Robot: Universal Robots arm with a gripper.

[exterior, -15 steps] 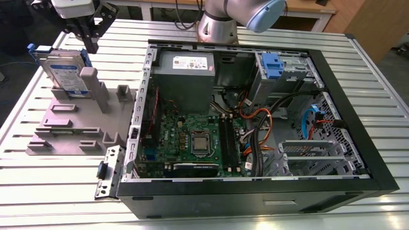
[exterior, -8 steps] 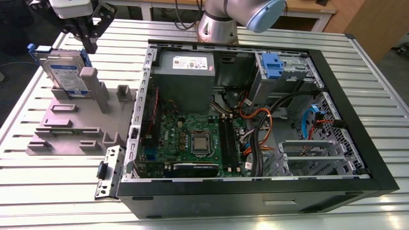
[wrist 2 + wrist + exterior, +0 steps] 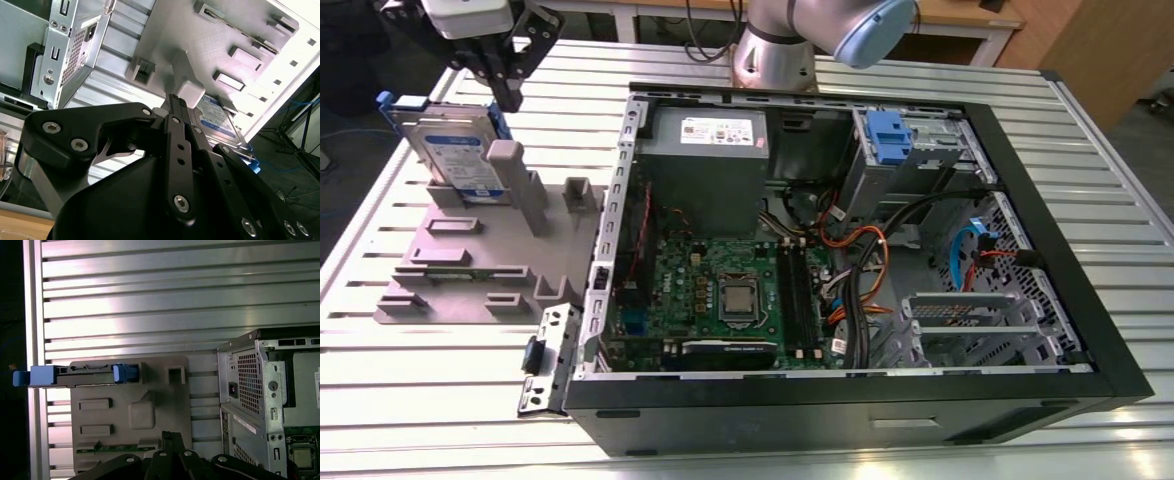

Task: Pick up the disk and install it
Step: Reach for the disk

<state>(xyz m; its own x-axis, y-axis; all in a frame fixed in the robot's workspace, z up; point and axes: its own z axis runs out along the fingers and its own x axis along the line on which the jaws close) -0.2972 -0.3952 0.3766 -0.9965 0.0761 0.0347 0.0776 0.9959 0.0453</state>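
The disk stands on edge in a slot of the grey fixture, at the exterior view's left. It is a silver-grey drive with a white-and-blue label and a blue carrier around it. My gripper hangs just above and slightly beyond the disk's top edge without touching it, its black fingers closed together and holding nothing. The first wrist view looks down on the disk edge-on, with blue tabs at both ends, and my gripper is apart from it. In the second wrist view my gripper points towards the disk behind a fixture post.
An open black computer case lies on the slatted metal table, to the right of the fixture in the exterior view. Inside it are a motherboard, a grey power-supply box, loose cables, and a drive bay with a blue carrier. The arm's base stands behind the case.
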